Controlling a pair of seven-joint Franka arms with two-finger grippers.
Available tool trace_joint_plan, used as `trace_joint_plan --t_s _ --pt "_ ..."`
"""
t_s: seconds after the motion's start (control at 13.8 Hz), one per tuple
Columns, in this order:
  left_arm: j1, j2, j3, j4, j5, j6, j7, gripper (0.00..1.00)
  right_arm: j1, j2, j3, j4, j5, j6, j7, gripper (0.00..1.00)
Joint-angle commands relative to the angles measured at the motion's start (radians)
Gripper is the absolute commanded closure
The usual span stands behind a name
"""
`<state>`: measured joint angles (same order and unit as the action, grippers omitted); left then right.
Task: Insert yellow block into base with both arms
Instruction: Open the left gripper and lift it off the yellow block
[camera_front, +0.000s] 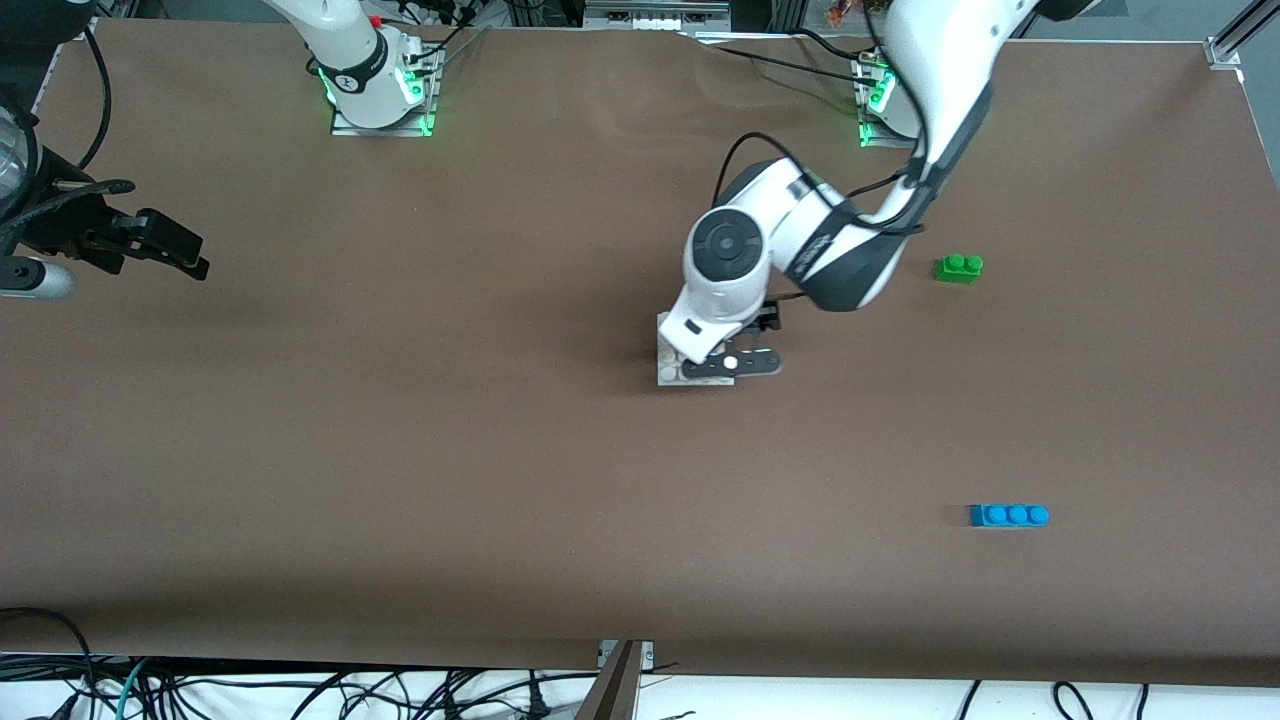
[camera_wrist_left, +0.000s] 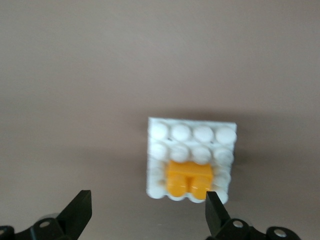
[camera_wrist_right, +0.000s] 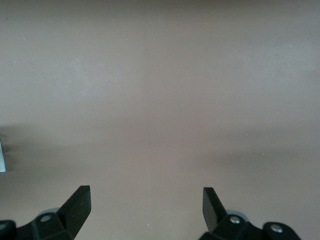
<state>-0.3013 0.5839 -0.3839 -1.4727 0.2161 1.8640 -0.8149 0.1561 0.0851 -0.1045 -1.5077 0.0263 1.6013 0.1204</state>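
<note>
Front view: left arm reaches from its base down to mid-table, left gripper well above the base, which is mostly hidden under the wrist; yellow block not visible here. Right gripper hangs over bare table at the right arm's end, that arm waiting. Green brick sits toward the left arm's end, blue brick nearer the camera, both well apart from the base. Left wrist view: yellow block sits on the base one row in from the edge, studs up; left gripper jaws wide apart, one fingertip just beside the base edge, gripping nothing. Right wrist view: right gripper jaws apart, only brown table below.
</note>
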Motion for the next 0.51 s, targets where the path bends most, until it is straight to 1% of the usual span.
trace_joint_plan --t_s 0.0,0.14,0.29,0.43 --pt "0.117 -0.100 -0.006 -0.020 -0.065 -0.069 0.181 0.00 -0.004 0.005 0.005 0.017 -0.002 0.003 -0.012 0.01" --pt "0.183 -0.162 0.000 -0.020 -0.084 -0.132 0.291 0.00 -0.003 0.005 0.005 0.017 0.000 0.005 -0.008 0.01" --pt "0.281 -0.205 -0.009 0.005 -0.106 -0.170 0.354 0.00 -0.001 0.005 0.008 0.017 0.000 0.005 -0.001 0.01" --pt "0.347 -0.234 -0.006 0.057 -0.136 -0.259 0.434 0.00 -0.001 0.007 0.008 0.017 0.000 0.005 -0.007 0.01"
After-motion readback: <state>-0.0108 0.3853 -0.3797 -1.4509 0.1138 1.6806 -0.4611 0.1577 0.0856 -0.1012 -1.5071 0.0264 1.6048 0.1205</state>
